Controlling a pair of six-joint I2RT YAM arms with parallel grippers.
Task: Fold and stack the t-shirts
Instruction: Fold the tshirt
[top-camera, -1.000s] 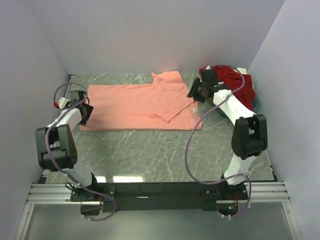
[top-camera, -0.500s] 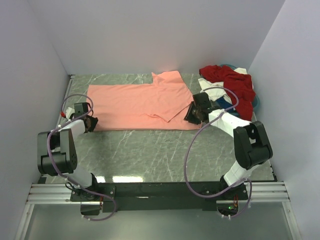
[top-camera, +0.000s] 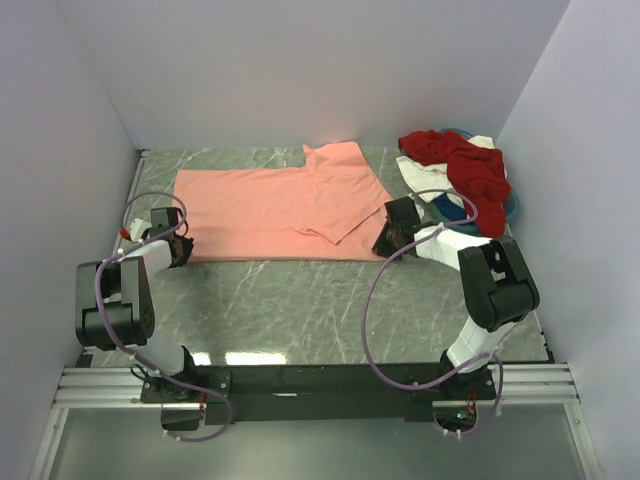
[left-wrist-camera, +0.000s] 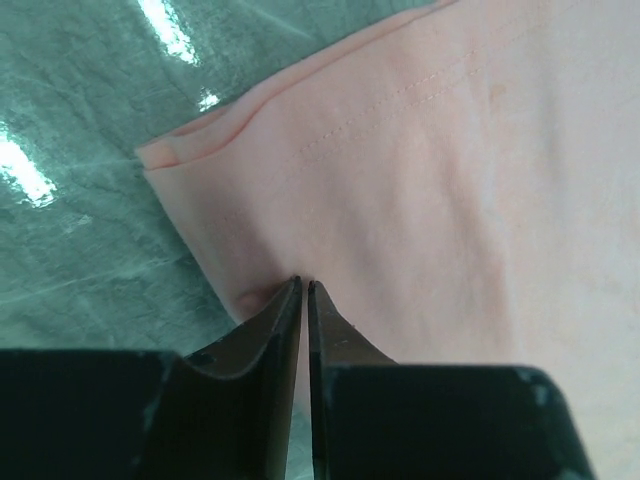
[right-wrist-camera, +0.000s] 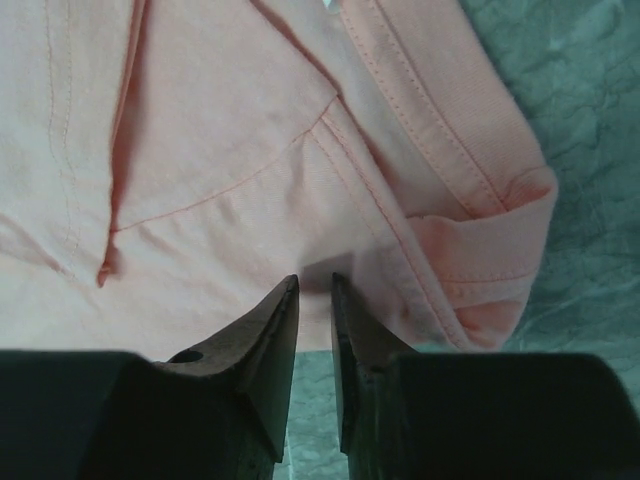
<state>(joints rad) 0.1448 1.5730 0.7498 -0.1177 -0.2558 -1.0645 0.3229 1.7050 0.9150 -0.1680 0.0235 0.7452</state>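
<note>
The salmon-pink t-shirt lies flat across the back of the table, with one part folded over at its right. My left gripper is at the shirt's near left corner; in the left wrist view its jaws are pressed together on the hem. My right gripper is at the near right corner by the sleeve; in the right wrist view its jaws are a narrow slit apart with the shirt's edge at the tips. The dark red t-shirt, white t-shirt and teal-blue t-shirt lie heaped at back right.
The grey marble table is boxed in by white walls at the back and both sides. A black rail with the arm bases runs along the near edge. The clothes heap is close behind my right arm.
My right gripper came from above the shirt's right side down to its near right corner. My left gripper slid forward along the left edge to the near left corner. Both now sit low on the cloth.
</note>
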